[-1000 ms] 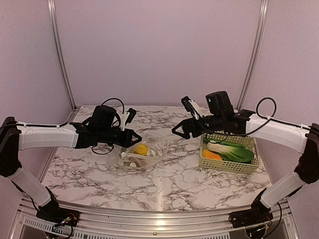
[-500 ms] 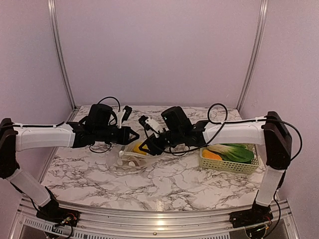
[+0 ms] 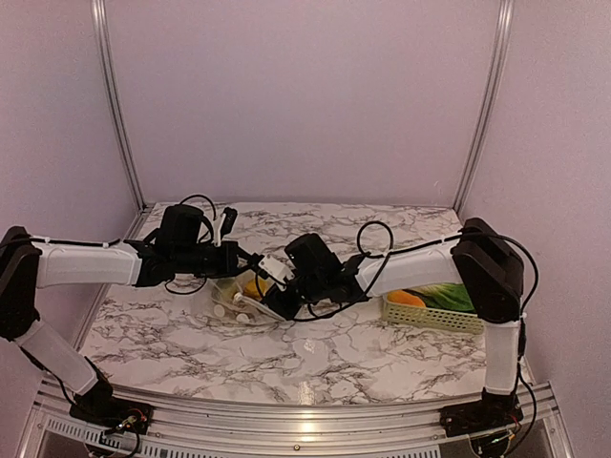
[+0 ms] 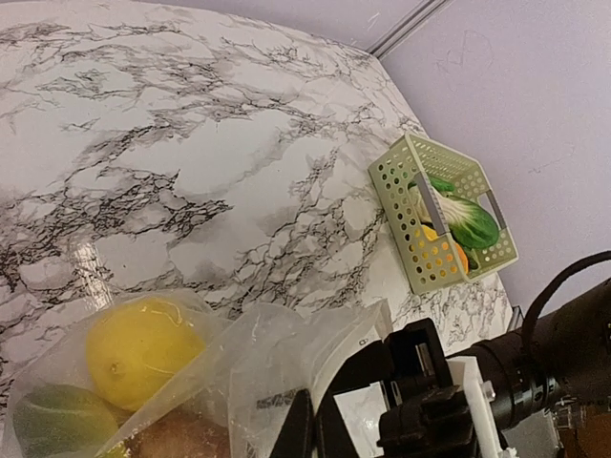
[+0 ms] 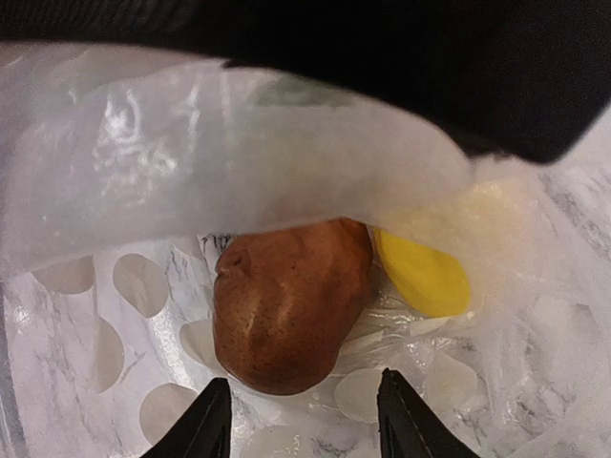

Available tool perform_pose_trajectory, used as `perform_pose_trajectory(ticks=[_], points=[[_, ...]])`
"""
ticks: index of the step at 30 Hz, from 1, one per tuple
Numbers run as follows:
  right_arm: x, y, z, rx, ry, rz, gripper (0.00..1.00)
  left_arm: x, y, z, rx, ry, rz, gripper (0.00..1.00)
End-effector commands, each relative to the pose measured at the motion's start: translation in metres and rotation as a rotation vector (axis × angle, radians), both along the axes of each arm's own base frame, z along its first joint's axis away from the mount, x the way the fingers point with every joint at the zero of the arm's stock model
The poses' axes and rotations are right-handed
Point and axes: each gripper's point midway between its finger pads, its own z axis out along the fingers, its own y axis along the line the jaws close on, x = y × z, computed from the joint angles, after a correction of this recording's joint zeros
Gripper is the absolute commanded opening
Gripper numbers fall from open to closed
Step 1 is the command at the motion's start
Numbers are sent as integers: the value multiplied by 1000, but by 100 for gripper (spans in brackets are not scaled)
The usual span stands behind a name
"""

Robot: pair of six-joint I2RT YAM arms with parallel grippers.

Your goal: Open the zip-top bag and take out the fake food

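Overhead, the zip-top bag point(image 3: 232, 303) is seen on the table point(image 3: 315, 353), its rim pinched in the closed left gripper point(image 3: 242, 260) at 12 o'clock, with the right gripper point(image 3: 265, 298) set into its mouth from 3 o'clock. From the left wrist, fake food point(image 4: 138, 348) is shown inside the bag. From the right wrist, the fingers point(image 5: 212, 425) are seen parted and holding nothing, a brown piece point(image 5: 286, 305) lying at their 12 o'clock.

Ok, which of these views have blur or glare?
Right wrist: the bag film near the lens is a milky blur, the brown piece behind it fairly sharp. Left wrist: a small glare patch on the table, the basket crisp. Top view: evenly lit, soft shine on the table.
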Motion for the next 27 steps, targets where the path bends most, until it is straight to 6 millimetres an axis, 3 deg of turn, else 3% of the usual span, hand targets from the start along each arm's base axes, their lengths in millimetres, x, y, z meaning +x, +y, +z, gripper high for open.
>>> perform_pose_trajectory(ticks=[1, 7, 14, 22, 27], points=[[0, 16, 2, 18, -68, 42, 50, 1, -3, -5, -57, 29, -3, 0], [1, 20, -10, 11, -72, 38, 50, -2, -2, -17, -63, 62, -2, 0], [-13, -10, -40, -26, -71, 22, 51, -11, -7, -8, -92, 44, -52, 0], [-21, -28, -49, -30, -90, 19, 50, -6, -1, -22, -44, 70, -2, 0], [-30, -40, -44, -31, -88, 22, 44, -8, 1, -19, -37, 81, 0, 0]])
